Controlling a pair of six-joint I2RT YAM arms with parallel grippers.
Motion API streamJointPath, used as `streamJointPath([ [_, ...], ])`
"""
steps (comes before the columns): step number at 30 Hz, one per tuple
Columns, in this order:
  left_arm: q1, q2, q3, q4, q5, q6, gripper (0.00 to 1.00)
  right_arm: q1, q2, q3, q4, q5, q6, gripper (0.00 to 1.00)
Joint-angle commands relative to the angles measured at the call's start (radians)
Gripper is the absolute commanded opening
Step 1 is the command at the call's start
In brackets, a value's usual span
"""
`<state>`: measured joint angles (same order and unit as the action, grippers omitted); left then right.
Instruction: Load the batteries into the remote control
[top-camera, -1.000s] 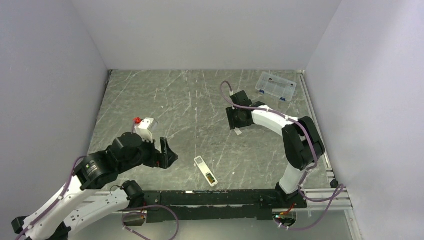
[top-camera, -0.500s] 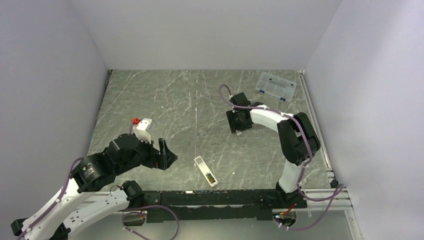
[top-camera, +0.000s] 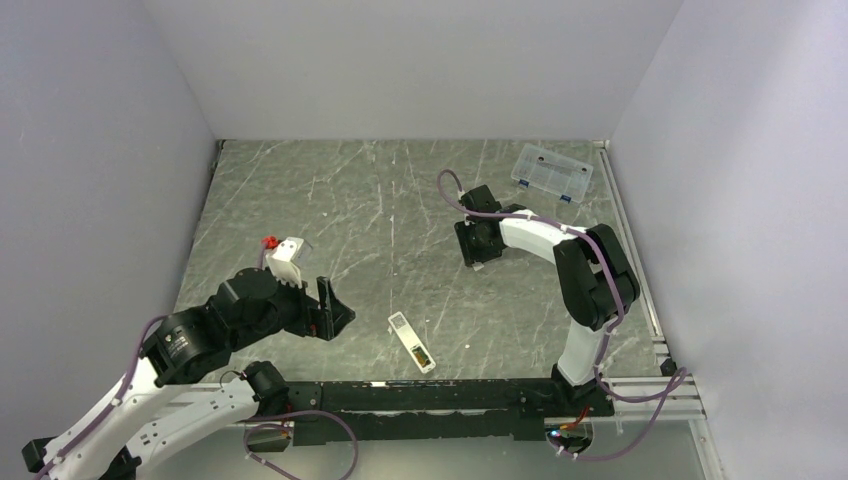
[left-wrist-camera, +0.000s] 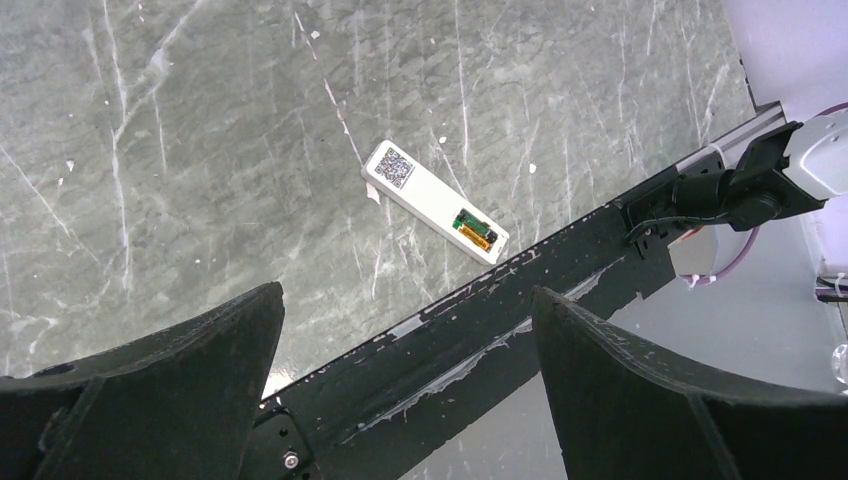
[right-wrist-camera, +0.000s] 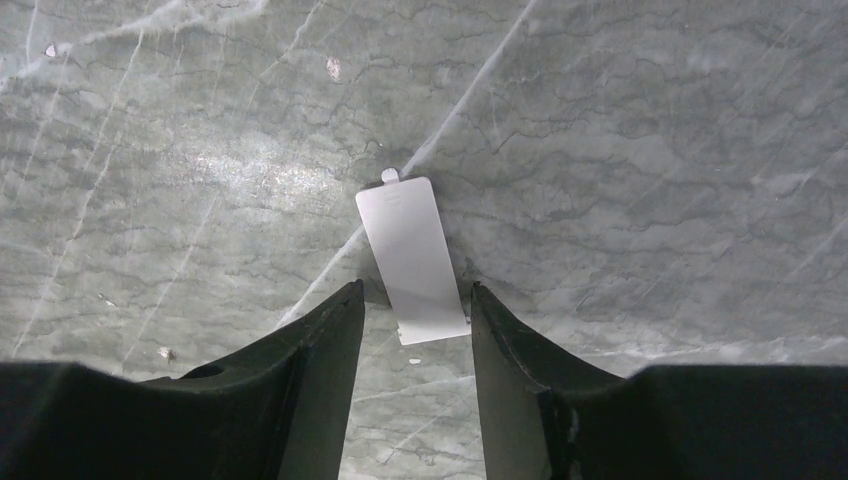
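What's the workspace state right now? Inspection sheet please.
Surface: grey marbled tabletop, white scratch-like streaks.
Job's things: slim white plastic remote control lies recess-up; gold and dark-green cylindrical batteries inside the uncovered recess.
Clutter: clear plastic compartment box, back right; small flat white cover piece on tabletop.
End effectors: left end effector open, holding nothing; right end effector straddles cover piece, grip unclear.
Cables: purple cables looped at both arms.
Surroundings: plain pale walls; black rail at near edge.

Batteries (top-camera: 424, 357) in remote (top-camera: 403, 331) too small to tell apart overhead.
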<state>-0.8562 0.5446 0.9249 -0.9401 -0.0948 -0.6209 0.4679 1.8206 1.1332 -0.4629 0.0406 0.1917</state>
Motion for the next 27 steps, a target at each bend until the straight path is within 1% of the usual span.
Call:
streamJointPath([
  [1, -0.002, -0.009, 0.000, 0.037, 0.001, 0.013, 0.99, -0.004, 0.010, 0.015, -0.002, 0.004, -0.014, 0.44],
  [6, -0.003, -0.004, 0.000, 0.037, 0.003, 0.015, 0.99, -0.003, 0.006, 0.002, 0.001, 0.000, -0.014, 0.39],
  [11, -0.003, 0.000, -0.001, 0.039, 0.004, 0.015, 0.99, -0.002, 0.004, -0.013, 0.001, -0.003, -0.012, 0.37],
  [23, -0.003, 0.003, -0.001, 0.039, 0.003, 0.014, 0.99, 0.010, -0.011, -0.049, 0.003, 0.018, -0.008, 0.36],
  [25, -0.003, 0.002, -0.002, 0.038, 0.002, 0.013, 1.00, 0.014, -0.010, -0.052, 0.002, 0.023, -0.006, 0.33],
  [27, -0.002, 0.003, -0.001, 0.038, -0.001, 0.012, 0.99, 0.019, -0.013, -0.054, 0.001, 0.028, -0.004, 0.28],
])
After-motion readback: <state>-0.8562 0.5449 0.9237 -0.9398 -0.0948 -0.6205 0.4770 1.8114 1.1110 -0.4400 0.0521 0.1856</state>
